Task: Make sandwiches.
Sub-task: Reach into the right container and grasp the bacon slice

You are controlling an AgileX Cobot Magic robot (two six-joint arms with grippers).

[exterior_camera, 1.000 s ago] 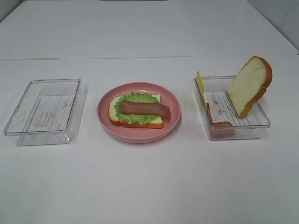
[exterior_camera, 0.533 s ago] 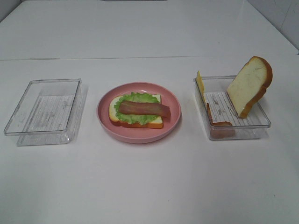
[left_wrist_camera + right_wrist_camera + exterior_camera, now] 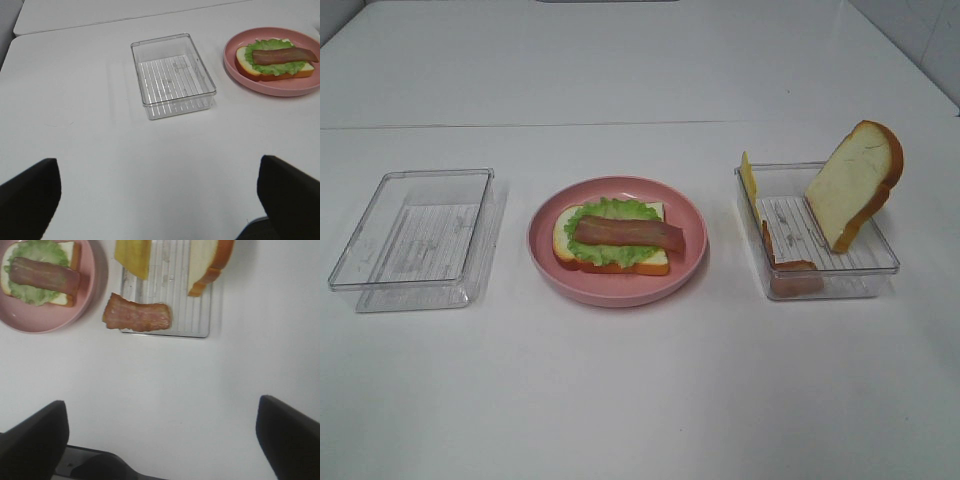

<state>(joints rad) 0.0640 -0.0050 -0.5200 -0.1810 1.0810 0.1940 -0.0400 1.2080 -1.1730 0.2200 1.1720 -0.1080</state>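
An open-faced sandwich [image 3: 620,236] lies on the pink plate [image 3: 692,225]: white bread, green lettuce and one bacon strip [image 3: 628,233] on top. In the clear tray on the right [image 3: 832,272], a bread slice [image 3: 855,182] leans upright, a yellow cheese slice [image 3: 749,180] stands against the left wall, and a second bacon strip [image 3: 790,272] hangs over the near corner. Neither gripper shows in the high view. My left gripper [image 3: 160,200] is open over bare table, short of the empty tray [image 3: 172,75]. My right gripper [image 3: 162,440] is open, well back from the bacon strip [image 3: 137,315].
An empty clear tray [image 3: 415,240] sits left of the plate. A seam in the white tabletop runs behind all three items. In the right wrist view the plate [image 3: 95,285] and the filled tray [image 3: 195,315] lie side by side.
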